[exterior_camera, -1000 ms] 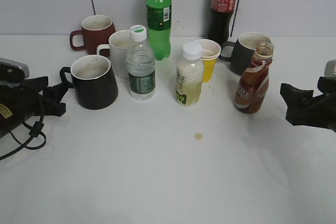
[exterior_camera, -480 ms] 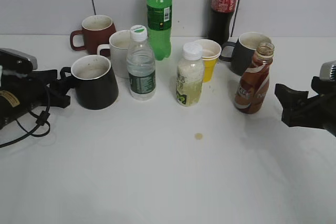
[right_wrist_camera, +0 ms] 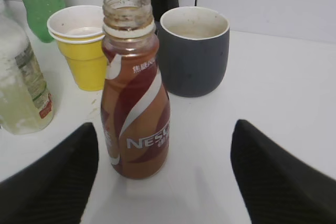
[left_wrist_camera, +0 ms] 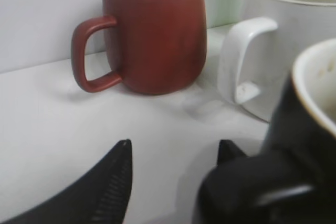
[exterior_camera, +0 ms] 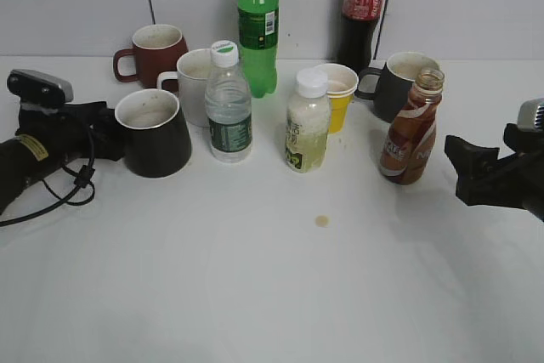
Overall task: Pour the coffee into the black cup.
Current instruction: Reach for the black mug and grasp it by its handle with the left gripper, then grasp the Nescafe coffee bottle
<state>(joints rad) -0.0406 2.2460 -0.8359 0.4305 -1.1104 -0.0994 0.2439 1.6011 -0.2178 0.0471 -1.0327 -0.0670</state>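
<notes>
Jaws open on both arms, left gripper (exterior_camera: pixel 109 138) now nearer, at the black cup (exterior_camera: pixel 155 133) handle.

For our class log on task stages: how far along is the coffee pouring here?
Nothing is poured yet. The coffee bottle stands upright and untouched, framed by the open right claw. The left claw is open at the black cup, around its handle. Still left: gripping, lifting, tilting and pouring.

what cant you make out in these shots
- Handle of the glossy black mug: exterior view, hidden behind the left gripper; blurred in the left wrist view.
- Coffee level in the brown curvy plastic bottle: opaque wrap.
- Right gripper: body cut off by the right wrist frame's bottom edge.
</notes>
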